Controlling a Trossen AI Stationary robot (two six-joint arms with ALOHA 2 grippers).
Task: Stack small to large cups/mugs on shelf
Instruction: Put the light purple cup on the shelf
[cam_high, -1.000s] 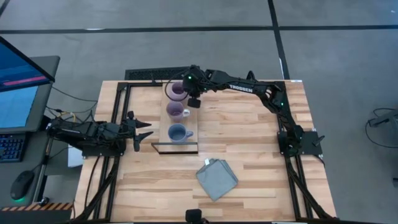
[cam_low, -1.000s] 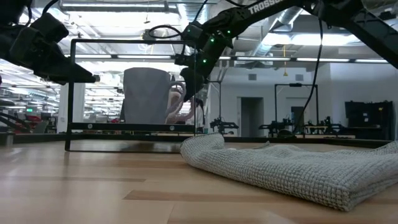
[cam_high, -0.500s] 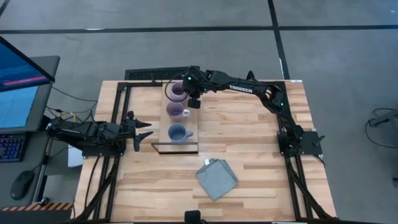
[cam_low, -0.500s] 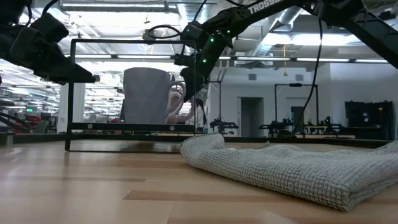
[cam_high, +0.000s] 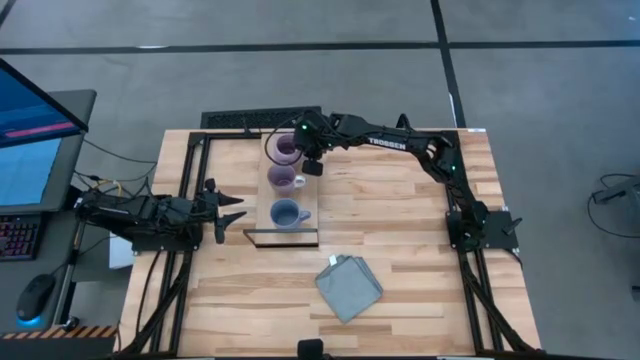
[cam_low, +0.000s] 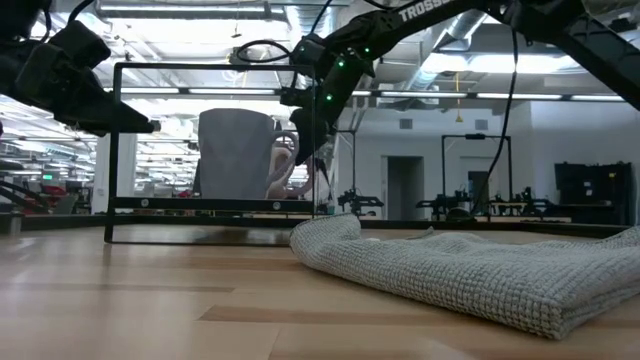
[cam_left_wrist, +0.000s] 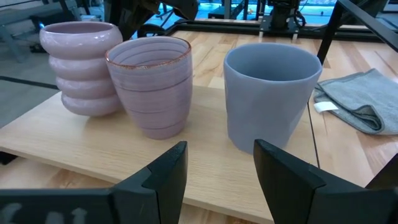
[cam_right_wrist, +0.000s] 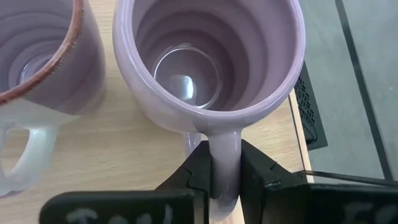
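Three mugs stand in a row on the light-wood shelf (cam_high: 309, 196): a ridged lilac mug (cam_high: 284, 147) farthest, a striped lilac mug (cam_high: 283, 179) in the middle, and a dusty blue mug (cam_high: 286, 213) nearest. All three rest on their bases (cam_left_wrist: 87, 107). My right gripper (cam_high: 312, 162) is at the far mug's right side, shut on its handle. My left gripper (cam_left_wrist: 217, 177) waits left of the shelf, open, with nothing between its fingers. My right gripper pinches the ridged lilac mug's handle (cam_right_wrist: 224, 155) between its two fingers, one on each flat side of the loop. The fingers (cam_right_wrist: 199, 168) slant down from the table's right side. The mug stands upright with its base on the shelf's far end.
A folded grey-blue cloth (cam_high: 348, 288) lies on the tabletop near the front edge, right of the shelf. The shelf sits in a black frame (cam_low: 115, 150). A monitor (cam_high: 30, 130) stands off the table's left side.
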